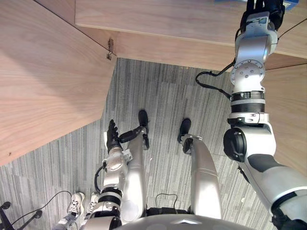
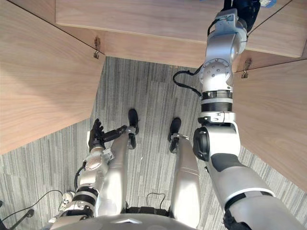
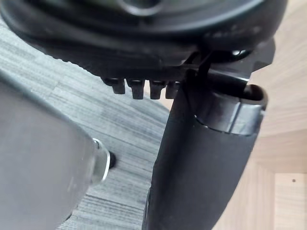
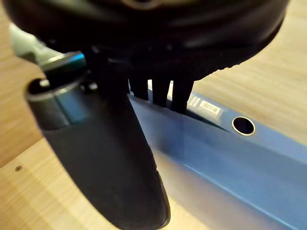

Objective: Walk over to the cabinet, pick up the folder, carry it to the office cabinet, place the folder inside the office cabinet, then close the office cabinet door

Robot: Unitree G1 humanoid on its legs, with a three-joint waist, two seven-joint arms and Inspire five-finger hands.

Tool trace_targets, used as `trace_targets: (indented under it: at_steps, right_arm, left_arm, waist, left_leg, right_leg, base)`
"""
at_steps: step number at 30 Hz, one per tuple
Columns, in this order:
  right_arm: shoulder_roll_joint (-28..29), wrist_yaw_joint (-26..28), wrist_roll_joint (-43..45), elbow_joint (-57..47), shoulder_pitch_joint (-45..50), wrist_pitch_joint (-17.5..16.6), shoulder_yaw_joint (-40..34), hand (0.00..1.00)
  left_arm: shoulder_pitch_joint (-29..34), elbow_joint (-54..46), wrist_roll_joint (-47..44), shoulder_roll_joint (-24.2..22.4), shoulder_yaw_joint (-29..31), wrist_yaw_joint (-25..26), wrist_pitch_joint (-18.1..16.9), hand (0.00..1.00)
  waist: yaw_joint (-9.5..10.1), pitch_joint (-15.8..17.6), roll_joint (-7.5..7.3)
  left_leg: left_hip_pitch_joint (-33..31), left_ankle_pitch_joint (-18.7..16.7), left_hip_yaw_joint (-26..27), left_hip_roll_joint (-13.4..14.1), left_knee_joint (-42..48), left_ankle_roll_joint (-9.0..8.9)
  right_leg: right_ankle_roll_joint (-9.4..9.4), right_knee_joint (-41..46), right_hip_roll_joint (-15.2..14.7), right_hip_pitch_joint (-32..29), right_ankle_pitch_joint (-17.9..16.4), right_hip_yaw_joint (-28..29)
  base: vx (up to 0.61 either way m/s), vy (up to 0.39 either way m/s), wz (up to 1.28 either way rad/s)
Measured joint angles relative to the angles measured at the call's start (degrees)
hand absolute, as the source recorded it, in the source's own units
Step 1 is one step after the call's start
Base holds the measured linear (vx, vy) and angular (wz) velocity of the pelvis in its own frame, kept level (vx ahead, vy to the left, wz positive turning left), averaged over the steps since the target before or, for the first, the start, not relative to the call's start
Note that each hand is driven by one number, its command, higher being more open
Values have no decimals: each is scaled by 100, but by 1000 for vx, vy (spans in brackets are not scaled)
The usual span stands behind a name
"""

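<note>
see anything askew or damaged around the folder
Nothing stands out: the blue folder looks intact and rests on the wooden cabinet shelf, with the right robot hand at it.

Silver-grey shells split by black ribbed bands make up the robot's right arm (image 1: 248,72), with one round joint plate ringed by small screws; the left arm (image 1: 115,165) matches. The left hand (image 1: 112,134) and right hand (image 4: 100,158) are dark, their thumbs smooth black

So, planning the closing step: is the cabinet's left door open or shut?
Open: the left door stands angled out toward the robot, away from the cabinet, joined only at its hinge.
</note>
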Motion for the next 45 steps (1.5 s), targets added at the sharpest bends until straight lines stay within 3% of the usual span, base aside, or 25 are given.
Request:
trace_targets:
  at_steps: [13, 21, 34, 45]
  right_arm:
    - [7, -1, -3, 9, -167, -97, 160, 100]
    - [-345, 827, -6, 444, -201, 338, 1324, 100]
    - [-1557, 2092, -136, 758, -209, 987, 2963, 100]
    - [-3065, 3505, -1139, 319, 240, 1237, 4615, 100]
  left_arm:
    - [-22, 103, 1, -180, -13, 16, 35, 100]
    - [-20, 199, 2, -140, -13, -123, 35, 100]
    - [4, 378, 9, 74, -70, -497, 32, 100]
    - [31, 498, 23, 311, -264, -851, 24, 100]
  waist:
    - [-23, -90, 153]
    - [-57, -107, 174]
    - [-92, -108, 175]
    - [-98, -111, 151]
  left_leg:
    - [25, 34, 10, 7, -42, -5]
    - [127, 43, 41, 41, -98, 5]
    - [165, 75, 69, 39, -144, 18]
    - [205, 74, 98, 42, -209, 20]
  right_leg:
    - [-17, -16, 7, 6, 23, -8]
    - [-20, -116, 44, 123, 88, 4]
    - [15, -256, 49, 188, 166, 2]
    - [23, -320, 51, 220, 172, 2]
  base:
    - [0, 1, 0]
    - [1, 9, -2]
    - [2, 5, 0]
    - [0, 0, 0]
